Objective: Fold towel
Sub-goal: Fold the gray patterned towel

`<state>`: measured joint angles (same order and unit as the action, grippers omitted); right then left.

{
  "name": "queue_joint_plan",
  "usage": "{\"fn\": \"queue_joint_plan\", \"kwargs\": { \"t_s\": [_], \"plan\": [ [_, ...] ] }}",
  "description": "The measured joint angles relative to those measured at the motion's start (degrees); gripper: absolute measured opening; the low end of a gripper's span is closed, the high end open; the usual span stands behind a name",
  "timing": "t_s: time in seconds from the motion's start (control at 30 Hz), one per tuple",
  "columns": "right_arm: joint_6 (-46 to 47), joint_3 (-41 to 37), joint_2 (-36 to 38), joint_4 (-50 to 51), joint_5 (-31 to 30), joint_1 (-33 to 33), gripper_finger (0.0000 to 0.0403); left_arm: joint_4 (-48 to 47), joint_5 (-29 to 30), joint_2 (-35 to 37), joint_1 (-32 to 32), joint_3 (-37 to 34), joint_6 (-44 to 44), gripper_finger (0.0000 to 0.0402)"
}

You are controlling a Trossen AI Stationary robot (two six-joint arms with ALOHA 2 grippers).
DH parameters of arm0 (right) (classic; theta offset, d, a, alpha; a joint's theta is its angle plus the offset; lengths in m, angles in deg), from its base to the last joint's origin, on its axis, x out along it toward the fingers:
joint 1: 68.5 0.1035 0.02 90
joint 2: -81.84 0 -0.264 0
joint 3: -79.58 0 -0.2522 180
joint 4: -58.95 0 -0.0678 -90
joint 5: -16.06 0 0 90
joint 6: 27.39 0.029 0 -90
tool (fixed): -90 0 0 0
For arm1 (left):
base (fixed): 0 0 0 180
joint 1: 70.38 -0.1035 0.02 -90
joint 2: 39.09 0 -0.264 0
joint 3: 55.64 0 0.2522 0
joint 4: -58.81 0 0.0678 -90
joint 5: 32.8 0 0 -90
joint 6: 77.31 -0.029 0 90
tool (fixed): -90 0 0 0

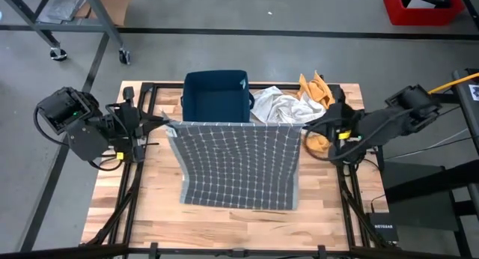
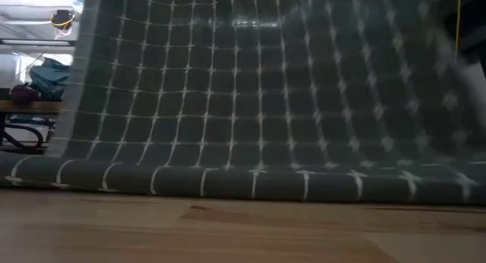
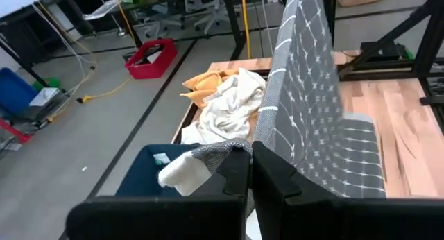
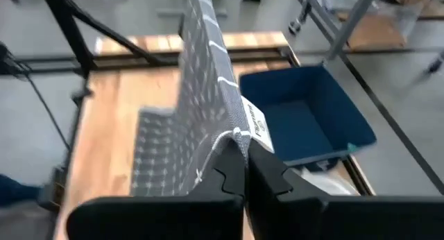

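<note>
A grey towel [image 1: 239, 165] with a white grid hangs as a sheet between my two grippers. Its upper edge runs level above the table's far half, and its lower end [image 2: 243, 183] lies on the wooden table near the front. My left gripper [image 1: 166, 125] is shut on the upper corner at the left, and my right gripper [image 1: 305, 130] is shut on the upper corner at the right. In the low view the towel fills the picture and hides both grippers. My left gripper pinches the towel's upper left corner [image 3: 223, 152] between its two shut fingers, coming from the table's left and slanting slightly down. The cloth runs away from the fingers, drawn fairly taut along its upper edge, and slopes down to the table. My right gripper pinches the towel's upper right corner [image 4: 238, 134] between its two shut fingers, beside a white label [image 4: 258, 126]. It comes from the table's right, slanting down. The towel hangs below and away from the fingers, its lower end on the table.
A dark blue bin [image 1: 217, 96] stands at the table's far edge behind the towel. A crumpled white cloth [image 1: 281, 105] and an orange cloth [image 1: 314, 87] lie to its right. Bare wood [image 1: 239, 225] shows along the front edge.
</note>
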<state>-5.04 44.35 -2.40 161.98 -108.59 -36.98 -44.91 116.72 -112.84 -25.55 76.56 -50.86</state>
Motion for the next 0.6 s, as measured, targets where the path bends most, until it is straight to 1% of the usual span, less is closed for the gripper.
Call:
{"fn": "queue_joint_plan", "kwargs": {
  "t_s": [0.07,0.2,0.27,0.43,0.6],
  "plan": [
    [1.1,-3.1,0.4,0.3,1.2,-0.6,0.0001,-0.2,-1.3,0.1,0.0,0.0,0.8,0.0],
    [4.5,-10.4,2.2,0.1,1.4,-0.5,0.0001,0.0,-2.9,0.1,0.0,-0.2,2.2,0.0],
    [6.6,-14.2,3.3,-0.6,1.8,-0.5,0.0001,0.0,-3.3,0.3,0.0,-1.6,3.0,0.0],
    [7.5,-24.0,7.9,-7.3,3.2,-0.4,0.0001,0.1,-3.5,1.5,0.0,-9.1,3.9,0.0],
    [7.5,-34.8,14.4,-15.5,2.8,-0.5,0.0001,0.6,-3.2,3.4,0.0,-18.0,7.6,0.0]
  ]
}}
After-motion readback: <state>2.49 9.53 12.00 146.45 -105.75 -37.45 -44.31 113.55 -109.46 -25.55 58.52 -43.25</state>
